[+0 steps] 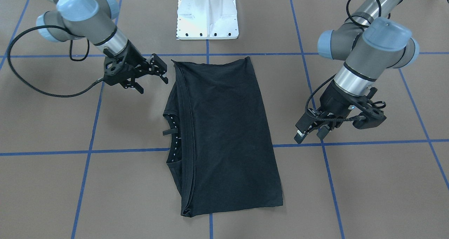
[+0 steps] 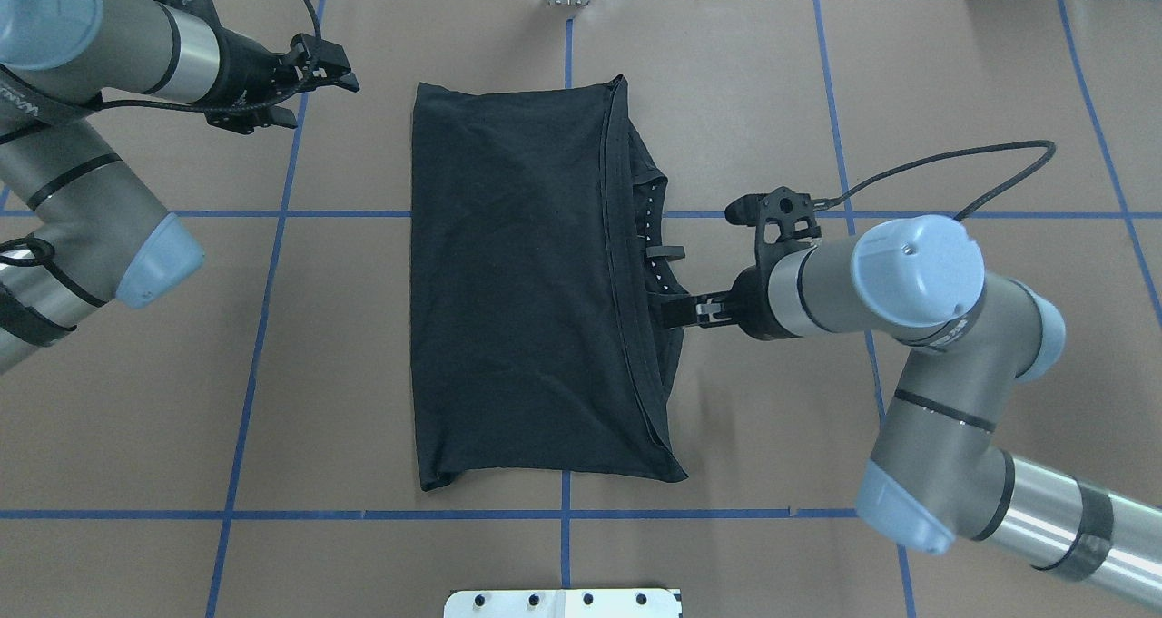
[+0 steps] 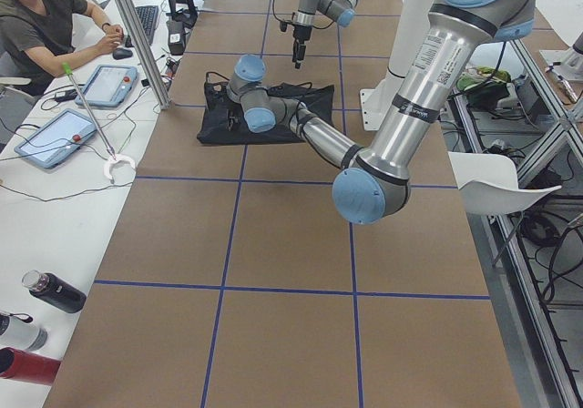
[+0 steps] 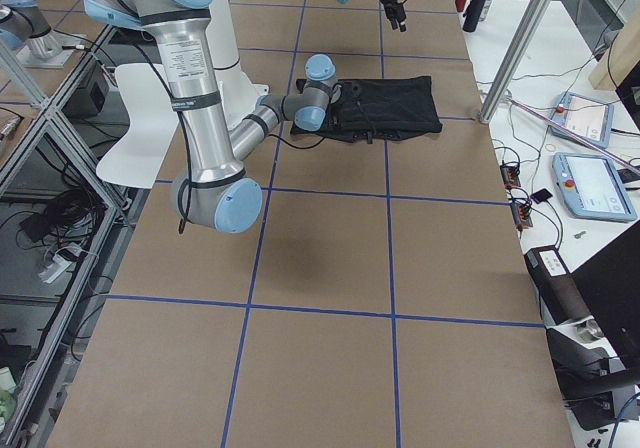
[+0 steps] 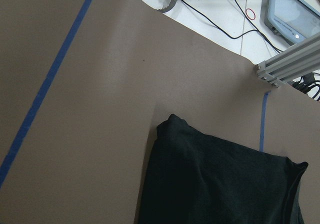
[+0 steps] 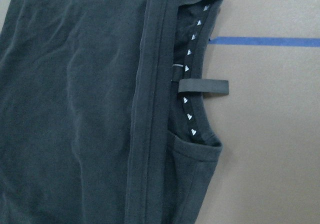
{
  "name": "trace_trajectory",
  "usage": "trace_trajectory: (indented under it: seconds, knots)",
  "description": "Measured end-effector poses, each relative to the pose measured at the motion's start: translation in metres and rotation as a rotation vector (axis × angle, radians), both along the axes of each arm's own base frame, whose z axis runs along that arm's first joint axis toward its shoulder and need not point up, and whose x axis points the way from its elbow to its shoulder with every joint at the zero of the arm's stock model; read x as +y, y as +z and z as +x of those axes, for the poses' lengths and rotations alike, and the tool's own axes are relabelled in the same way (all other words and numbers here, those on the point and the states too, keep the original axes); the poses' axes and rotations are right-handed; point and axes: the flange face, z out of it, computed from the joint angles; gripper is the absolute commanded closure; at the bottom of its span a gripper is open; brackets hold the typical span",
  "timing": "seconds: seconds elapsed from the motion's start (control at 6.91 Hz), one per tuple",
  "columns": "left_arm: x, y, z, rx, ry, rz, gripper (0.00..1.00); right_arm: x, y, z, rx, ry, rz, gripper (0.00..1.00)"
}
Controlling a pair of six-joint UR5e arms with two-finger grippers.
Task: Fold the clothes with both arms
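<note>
Black T-shirt cloth fills the right wrist view, its collar lined with small white triangles and a loop tab poking out. The shirt lies folded into a long strip, plain side up, on the brown table between both arms. The right gripper hangs near the collar-side edge, jaws spread, holding nothing. The left gripper sits off the opposite edge, fingers parted and likewise empty.

The T-shirt is soft matt black cloth; the tabletop, matt brown paper.
</note>
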Motion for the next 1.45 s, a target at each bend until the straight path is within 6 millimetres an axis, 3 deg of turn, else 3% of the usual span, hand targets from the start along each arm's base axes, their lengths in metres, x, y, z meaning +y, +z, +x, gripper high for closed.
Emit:
trace_trajectory:
  seconds: [0.29,0.43,0.87,1.45]
  knots:
    - [0.005,0.005,-0.003,-0.003,0.007,-0.003,0.0,0.039,-0.018,-0.048,0.143,0.004,0.068,0.0]
    - [0.007,0.005,-0.005,-0.003,0.008,0.0,0.0,0.052,-0.022,-0.062,0.198,-0.007,0.094,0.0]
    - [0.009,0.003,-0.005,0.0,0.009,0.004,0.0,0.079,-0.015,-0.082,0.297,-0.033,0.118,0.0]
    - [0.01,0.003,-0.005,0.002,0.014,0.004,0.0,0.091,-0.006,-0.092,0.345,-0.069,0.13,0.0]
